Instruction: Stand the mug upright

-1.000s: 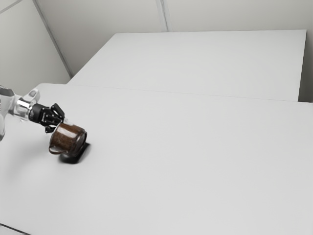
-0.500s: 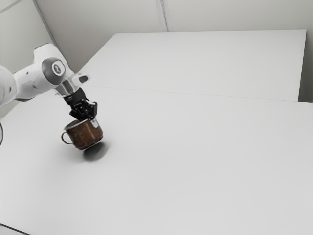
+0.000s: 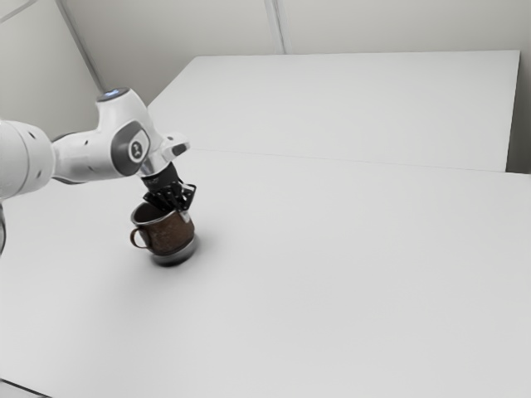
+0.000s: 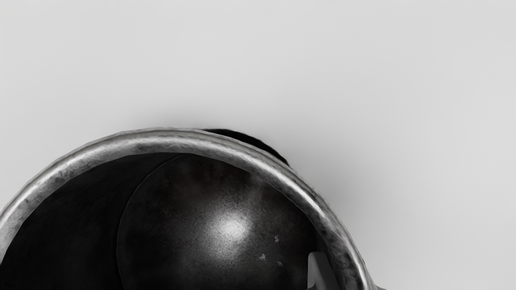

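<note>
The brown metal mug (image 3: 168, 235) is close to upright in the exterior view, leaning a little, with its mouth up and its handle toward the exterior view's left. Above it, my gripper (image 3: 182, 213) holds the wall at the rim on the side away from the handle. In the wrist view the mug (image 4: 161, 143) shows its round rim and dark inside. My gripper (image 4: 351, 284) is shut on the wall there, one finger inside the mug and a sliver of the other outside. Whether the base touches the table cannot be told.
The white table (image 3: 332, 290) extends around the mug and far toward the exterior view's right. Another white surface (image 3: 348, 108) lies beyond it, in front of pale walls. A thin dark line crosses the exterior view's lower left corner.
My hand has swung over to point more steeply downward and shifted toward the exterior view's right. The held mug has gone with it, turning from strongly tilted to nearly upright.
</note>
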Controlling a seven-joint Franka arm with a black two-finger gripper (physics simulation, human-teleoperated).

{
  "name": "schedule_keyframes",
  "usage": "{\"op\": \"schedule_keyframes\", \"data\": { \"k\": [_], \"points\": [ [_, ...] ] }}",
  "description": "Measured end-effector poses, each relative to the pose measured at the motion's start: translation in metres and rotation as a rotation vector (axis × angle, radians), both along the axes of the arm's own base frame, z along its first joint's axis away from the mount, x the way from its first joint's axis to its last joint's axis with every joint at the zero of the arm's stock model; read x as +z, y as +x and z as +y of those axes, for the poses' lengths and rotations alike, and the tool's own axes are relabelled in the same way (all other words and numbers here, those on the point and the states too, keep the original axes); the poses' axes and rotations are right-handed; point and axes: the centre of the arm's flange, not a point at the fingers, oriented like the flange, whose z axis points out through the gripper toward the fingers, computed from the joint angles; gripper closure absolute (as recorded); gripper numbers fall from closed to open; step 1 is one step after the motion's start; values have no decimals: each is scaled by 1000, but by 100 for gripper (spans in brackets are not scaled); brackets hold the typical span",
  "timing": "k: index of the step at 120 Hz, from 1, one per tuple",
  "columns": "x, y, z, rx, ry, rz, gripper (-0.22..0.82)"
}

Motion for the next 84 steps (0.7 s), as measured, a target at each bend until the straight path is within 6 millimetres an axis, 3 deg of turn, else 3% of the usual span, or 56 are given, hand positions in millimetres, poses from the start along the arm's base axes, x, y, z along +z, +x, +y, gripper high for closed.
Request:
{"op": "schedule_keyframes", "data": {
  "k": [24,44,61,84],
  "points": [
    [-19,6,-1,61,7,3,77],
    [-16,8,-6,84,0,-6,41],
    [8,8,-12,70,27,-40,21],
    [60,12,-26,49,41,-100,9]
  ]
}}
